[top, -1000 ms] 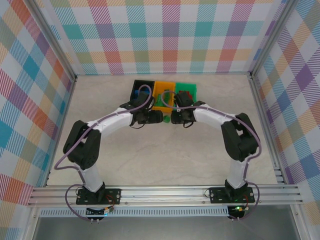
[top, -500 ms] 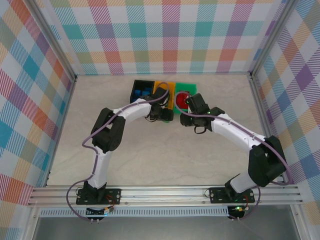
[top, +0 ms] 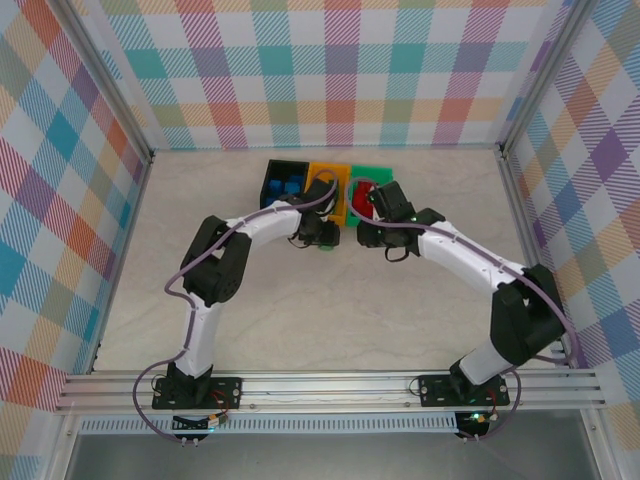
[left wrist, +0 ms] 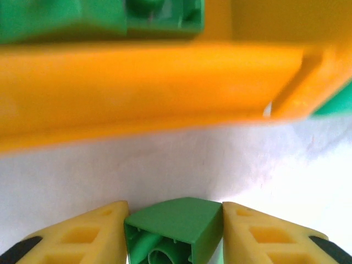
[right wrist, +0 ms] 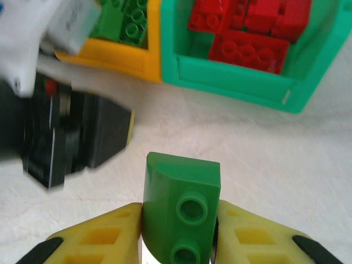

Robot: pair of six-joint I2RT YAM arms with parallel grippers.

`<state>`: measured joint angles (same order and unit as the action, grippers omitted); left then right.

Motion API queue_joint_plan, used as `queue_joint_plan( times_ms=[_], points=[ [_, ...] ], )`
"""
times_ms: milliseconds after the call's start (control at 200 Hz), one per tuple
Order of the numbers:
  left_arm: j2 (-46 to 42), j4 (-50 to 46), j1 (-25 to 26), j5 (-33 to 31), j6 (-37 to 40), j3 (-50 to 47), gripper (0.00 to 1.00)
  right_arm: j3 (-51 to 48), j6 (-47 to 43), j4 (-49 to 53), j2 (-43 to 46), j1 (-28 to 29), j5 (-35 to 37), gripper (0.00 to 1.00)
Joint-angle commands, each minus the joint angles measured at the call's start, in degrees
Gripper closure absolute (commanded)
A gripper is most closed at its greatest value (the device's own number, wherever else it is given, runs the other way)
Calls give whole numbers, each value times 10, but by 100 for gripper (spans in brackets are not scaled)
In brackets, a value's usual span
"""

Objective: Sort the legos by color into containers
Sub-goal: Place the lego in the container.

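- Your left pincer [left wrist: 174, 221] pinches an upturned green brick [left wrist: 181, 220] near the orange bin [left wrist: 137, 82].
- Your right pincer [right wrist: 180, 220] pinches a two-stud green brick [right wrist: 181, 184] near the green bin [right wrist: 231, 74].

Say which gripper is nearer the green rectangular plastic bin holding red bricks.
Right. The right gripper, clamping a green studded brick, sits just in front of the green bin; the left gripper, gripping another green brick, faces the orange-yellow plastic bin beside it.
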<state>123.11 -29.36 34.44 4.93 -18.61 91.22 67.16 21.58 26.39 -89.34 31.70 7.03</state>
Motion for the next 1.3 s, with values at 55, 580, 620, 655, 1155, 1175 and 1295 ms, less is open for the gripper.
queue_joint_plan(
  times_ms=[55, 580, 620, 655, 1155, 1175, 1295],
  points=[
    [-83, 12, 0, -2, -15, -68, 59, 89, 6, -32, -76, -7, -28, 67],
    [-225, 13, -15, -12, -41, -177, 60, 466, -12, 52, -372, -31, -57, 37],
    [-226, 8, -17, -12, -39, -171, 60, 453, -9, 40, -363, -31, -65, 35],
    [-226, 3, -19, -13, -37, -165, 60, 436, -7, 28, -351, -31, -71, 34],
    [-55, -45, -49, -13, 7, 127, 57, 44, 17, -62, -19, -30, -30, 33],
    [-44, -51, -49, -21, 9, 147, 56, 30, 19, -62, -8, -30, -30, 33],
    [6, -43, -53, -55, 13, 215, 55, -51, 31, -63, 65, -30, -28, 33]
  ],
)
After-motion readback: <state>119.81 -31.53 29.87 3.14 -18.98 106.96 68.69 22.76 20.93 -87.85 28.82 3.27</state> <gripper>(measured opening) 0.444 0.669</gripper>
